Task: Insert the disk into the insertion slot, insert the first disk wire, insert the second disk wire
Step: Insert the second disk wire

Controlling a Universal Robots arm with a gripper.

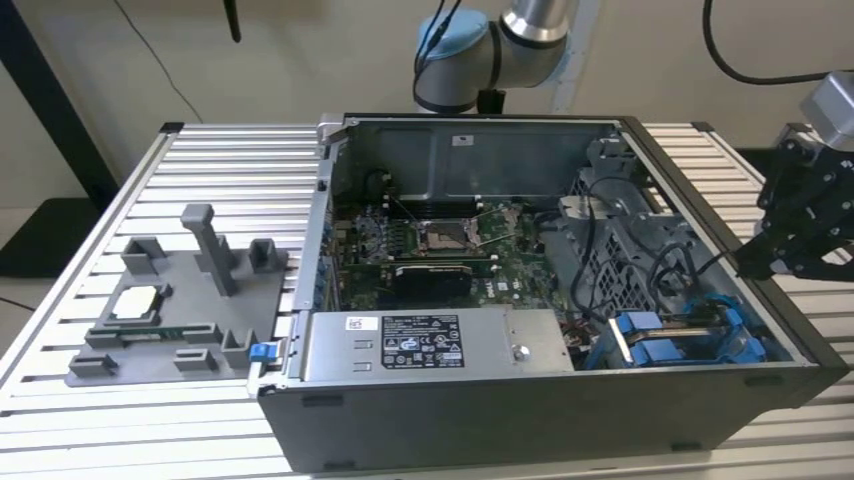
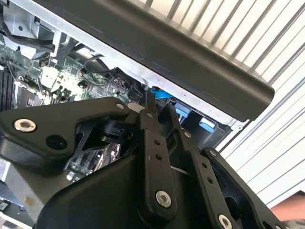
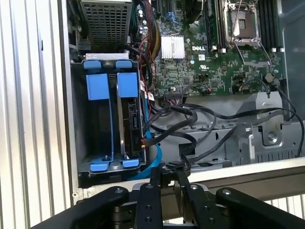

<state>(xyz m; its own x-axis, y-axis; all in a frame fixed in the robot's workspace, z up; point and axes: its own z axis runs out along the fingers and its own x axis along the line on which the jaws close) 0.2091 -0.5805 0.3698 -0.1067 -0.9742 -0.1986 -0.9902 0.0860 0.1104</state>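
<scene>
The gripper (image 1: 750, 262) hovered over the computer case (image 1: 534, 420) edge at 3 o'clock in the exterior view, fingers nearly together, holding nothing. The disk (image 3: 133, 114) stood on edge inside the insertion slot (image 1: 694, 335) at 4 o'clock, its long axis running 9 to 3.

gripper (image 3: 167, 172): matt black | insertion slot (image 3: 98, 86): blue plastic, grey metal | table (image 1: 214, 150): ribbed silvery metal
</scene>
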